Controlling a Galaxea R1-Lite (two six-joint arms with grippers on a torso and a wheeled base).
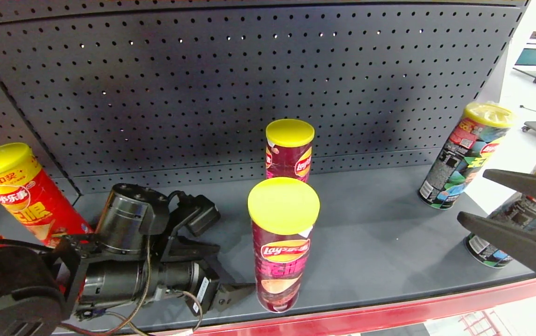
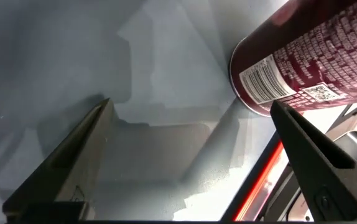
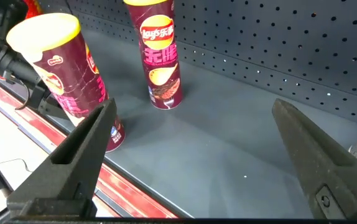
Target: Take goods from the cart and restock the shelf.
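Note:
Two maroon chip cans with yellow lids stand on the grey shelf (image 1: 370, 242): a front can (image 1: 283, 242) near the shelf's red edge and a back can (image 1: 289, 148) by the pegboard. My left gripper (image 1: 230, 273) lies low on the shelf just left of the front can, open, with nothing between its fingers. In the left wrist view, the left gripper (image 2: 192, 106) has the front can's base (image 2: 303, 56) just beyond one fingertip. My right gripper (image 1: 472, 196) hovers open at the shelf's right end, holding nothing. From the right gripper (image 3: 194, 109) I see the front can (image 3: 66, 81) and back can (image 3: 160, 56).
Red chip cans (image 1: 13, 196) stand at the shelf's left end. Two black-and-green cans (image 1: 471, 154) (image 1: 515, 214) stand at the right end, the nearer one just behind my right fingers. Bare shelf lies between the maroon cans and the right cans. The red front lip (image 1: 389, 312) bounds the shelf.

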